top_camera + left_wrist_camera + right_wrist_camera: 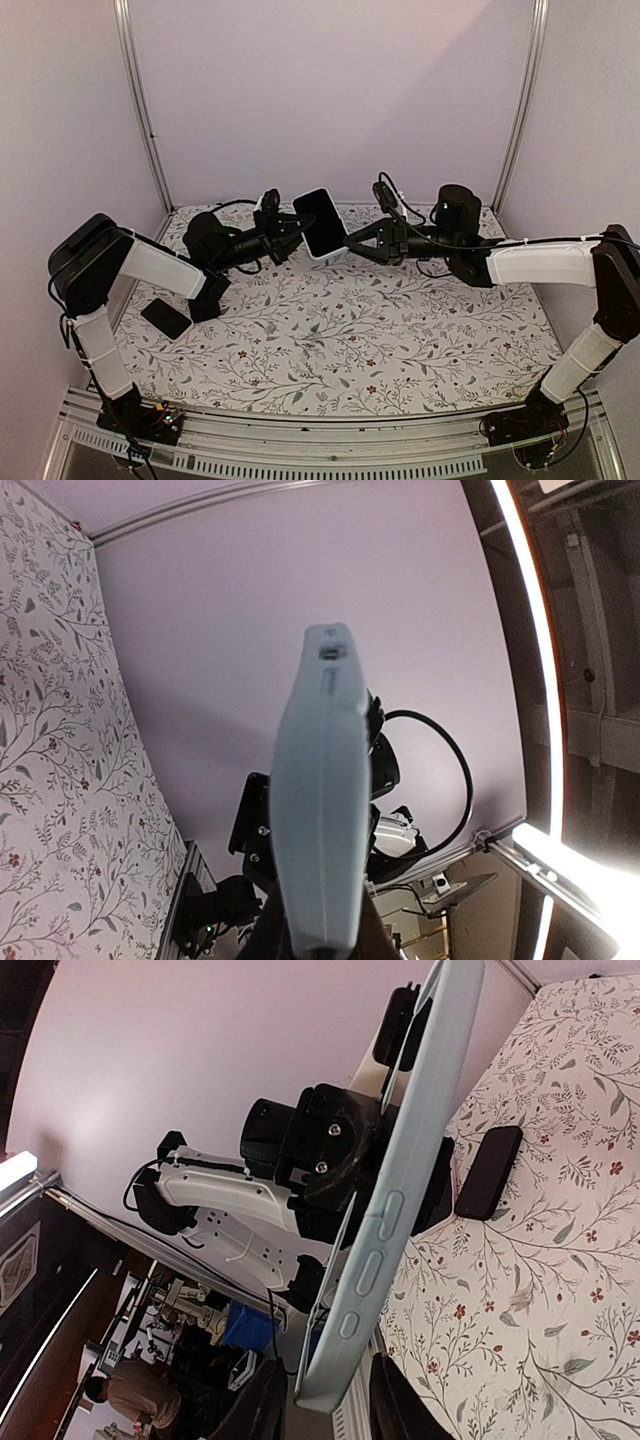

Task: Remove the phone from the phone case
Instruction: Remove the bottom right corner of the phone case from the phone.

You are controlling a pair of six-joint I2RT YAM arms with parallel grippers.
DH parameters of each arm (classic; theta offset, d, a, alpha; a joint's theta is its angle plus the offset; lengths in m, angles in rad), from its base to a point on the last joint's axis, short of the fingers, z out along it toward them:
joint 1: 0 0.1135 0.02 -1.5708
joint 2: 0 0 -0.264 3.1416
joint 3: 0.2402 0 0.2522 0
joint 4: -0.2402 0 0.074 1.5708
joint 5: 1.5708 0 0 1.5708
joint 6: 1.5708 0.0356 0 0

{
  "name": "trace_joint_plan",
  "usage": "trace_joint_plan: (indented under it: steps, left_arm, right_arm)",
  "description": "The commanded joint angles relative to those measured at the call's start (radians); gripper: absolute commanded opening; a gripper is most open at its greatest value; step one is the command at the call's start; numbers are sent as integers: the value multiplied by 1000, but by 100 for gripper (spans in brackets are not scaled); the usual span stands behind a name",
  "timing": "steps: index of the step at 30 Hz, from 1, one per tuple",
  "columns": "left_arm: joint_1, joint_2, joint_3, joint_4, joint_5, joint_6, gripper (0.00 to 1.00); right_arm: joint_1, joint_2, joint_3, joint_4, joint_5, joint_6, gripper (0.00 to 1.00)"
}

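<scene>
- The phone (321, 222) sits in its phone case (318, 810), and the pair hangs in the air above the 12 o'clock end of the counter (400, 340), between the two arms, screen facing the overhead camera.
- The left gripper (287, 228) is pressed together on the case's 9 o'clock edge and carries the whole weight.
- The right gripper (352, 240) reaches in from 3 o'clock. Its fingers (265, 1400) straddle the case's lower end, but I cannot tell whether they are touching it.
- Risk: if the right gripper pinches both case and phone, pulling probably only drags the pair. The left hold is narrow and could slip.
- Risk: a hard peel at one corner could twist the case in the left gripper. The phone could then pop free with nothing under it and fall to the counter.
- Risk: the side buttons face the right wrist camera. Pressure there could press them rather than flex the rim.
- A flat black slab (166, 318) lies on the counter near 8 o'clock, well apart from both grippers. I cannot tell what it is.
</scene>
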Motion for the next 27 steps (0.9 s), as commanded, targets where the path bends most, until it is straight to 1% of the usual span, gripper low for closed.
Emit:
trace_joint_plan:
  steps: [1, 3, 9, 15, 18, 24, 27]
  left_arm:
    - [-3, -11, -1, 124, -19, -34, 0]
    - [-3, -7, 2, 130, -18, -41, 0]
    - [-4, 12, 6, 173, -15, -96, 0]
    - [-10, -4, 13, 127, -9, -103, 0]
    - [-10, -8, 20, 137, -11, -134, 0]
    - [-12, -21, 39, 142, -26, -197, 0]
    - [-13, -27, 45, 149, -31, -219, 0]
  right_arm:
    - [23, -15, 16, 47, -24, 2, 29]
    - [24, -13, 21, 48, -22, 1, 28]
    - [25, -2, 33, 46, -21, -12, 16]
    - [24, 23, 89, 51, -28, -40, 7]
    - [25, 36, 126, 64, -37, -50, 3]
    - [24, 52, 167, 113, -68, -53, 2]
    - [24, 61, 184, 132, -81, -52, 4]
